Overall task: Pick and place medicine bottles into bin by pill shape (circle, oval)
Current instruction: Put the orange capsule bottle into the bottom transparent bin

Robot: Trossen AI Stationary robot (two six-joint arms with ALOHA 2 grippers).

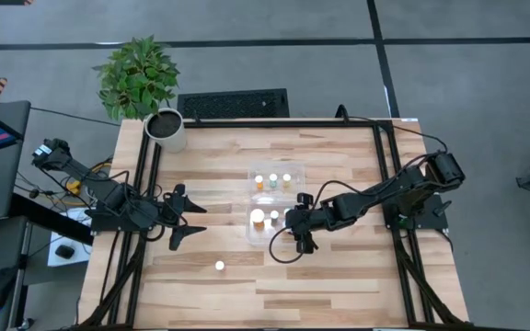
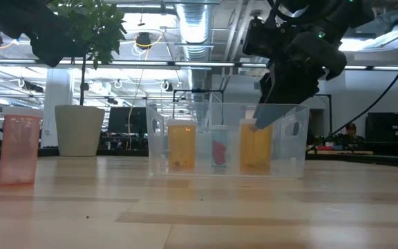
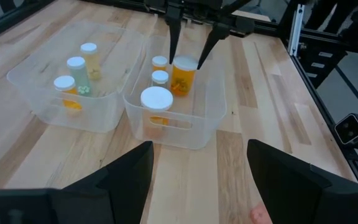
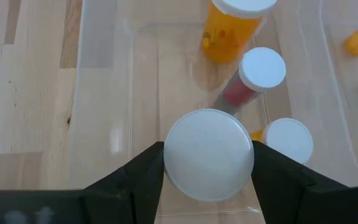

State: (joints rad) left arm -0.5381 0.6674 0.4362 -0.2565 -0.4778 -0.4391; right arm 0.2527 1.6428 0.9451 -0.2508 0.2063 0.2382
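Seven bottles stood in the bins (image 1: 249, 204); right gripper (image 4: 207, 180) fingers grasped the last there; one bottle (image 1: 219, 266) remained on the table (image 1: 339, 285); left gripper (image 1: 184, 217) fingers spread

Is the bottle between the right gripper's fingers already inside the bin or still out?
Inside. The bottle stands upright among others in the bin, the right gripper's fingers either side of its cap.

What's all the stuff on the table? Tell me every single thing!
medicine bottles: eight, mostly orange with white caps; three in the far bin, four in the near one, one loose on the table's near part.
bins: two, clear, middle of the table.
plant pot: one, white, holding a green plant, far left corner.
table: one, light wood.
left claw: dark, open, left of the bins.
right claw: dark, closed on a bottle in the near bin.
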